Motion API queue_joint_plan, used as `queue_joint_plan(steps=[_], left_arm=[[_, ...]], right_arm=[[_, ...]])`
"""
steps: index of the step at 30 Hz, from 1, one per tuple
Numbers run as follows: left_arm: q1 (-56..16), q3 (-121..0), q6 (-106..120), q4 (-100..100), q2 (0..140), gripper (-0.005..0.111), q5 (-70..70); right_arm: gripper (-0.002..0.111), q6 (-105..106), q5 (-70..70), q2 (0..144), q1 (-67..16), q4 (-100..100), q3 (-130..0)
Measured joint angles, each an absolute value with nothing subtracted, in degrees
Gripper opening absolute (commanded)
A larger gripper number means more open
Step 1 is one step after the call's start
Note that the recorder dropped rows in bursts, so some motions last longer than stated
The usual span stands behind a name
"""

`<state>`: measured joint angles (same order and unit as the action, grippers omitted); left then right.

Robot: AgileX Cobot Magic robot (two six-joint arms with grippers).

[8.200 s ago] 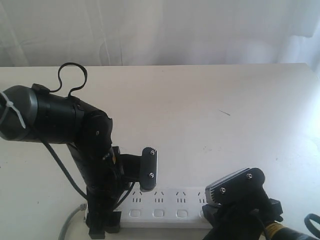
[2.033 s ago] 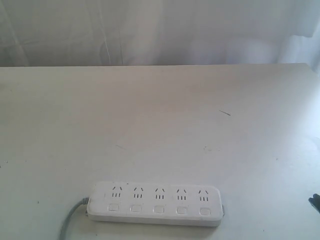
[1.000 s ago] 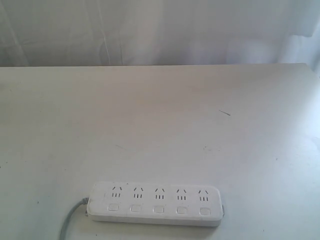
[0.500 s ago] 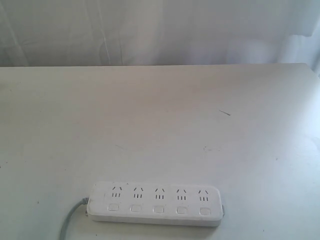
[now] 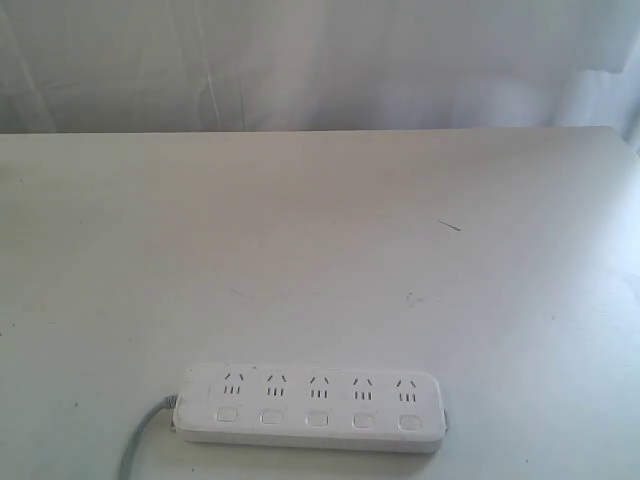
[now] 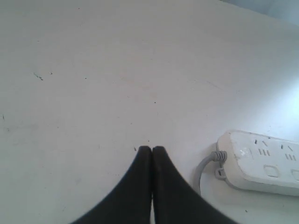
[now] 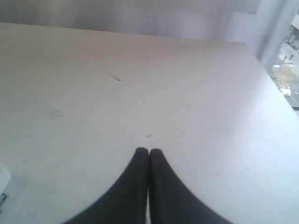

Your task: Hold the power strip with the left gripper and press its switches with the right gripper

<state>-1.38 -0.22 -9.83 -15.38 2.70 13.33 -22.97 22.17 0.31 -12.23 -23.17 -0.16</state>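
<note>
1. Exterior view: the power strip [image 5: 310, 408] is laid flat near the 6 o'clock edge of the counter [image 5: 320, 230], its long axis running from 9 to 3 o'clock. The sockets are faced up, so the row of five switches [image 5: 317, 418] along its 6 o'clock side is left open to a press from above.
2. The grey cord [image 5: 140, 445] is led off the 9 o'clock end and curved toward 7 o'clock, out of frame. That end is judged the sensible place for pinning, since no switch would be covered there.
3. Neither arm is seen in this view, and the strip is touched by nothing.
4. Left wrist view: the left gripper [image 6: 152, 149] is clenched, finger against finger, with nothing between. It is held over bare counter, with the cord end of the strip [image 6: 261, 161] near but apart.
5. Right wrist view: the right gripper [image 7: 148, 150] is clenched and empty too, over bare counter. Closed tips are judged to give a narrow point suited to a small button.
6. Whether any switch is pressed in cannot be told. Unpinned, the light strip would be expected to slide under a press.
</note>
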Motion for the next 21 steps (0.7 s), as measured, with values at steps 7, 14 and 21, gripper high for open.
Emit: queue_joint_plan(steps=[7, 14, 21], left_arm=[[-1.4, -0.2, -11.3, -15.5, 2.7, 0.0, 13.8], [-1.4, -0.2, -11.3, -15.5, 2.7, 0.0, 13.8], [-1.4, -0.2, -11.3, -15.5, 2.7, 0.0, 14.0]], right_arm=[[0.0, -23.0, 22.2, 0.3, -2.9, -23.2, -0.2], [0.0, -23.0, 22.2, 0.3, -2.3, -23.2, -0.2], [0.0, -23.0, 22.2, 0.3, -1.8, -23.2, -0.2]])
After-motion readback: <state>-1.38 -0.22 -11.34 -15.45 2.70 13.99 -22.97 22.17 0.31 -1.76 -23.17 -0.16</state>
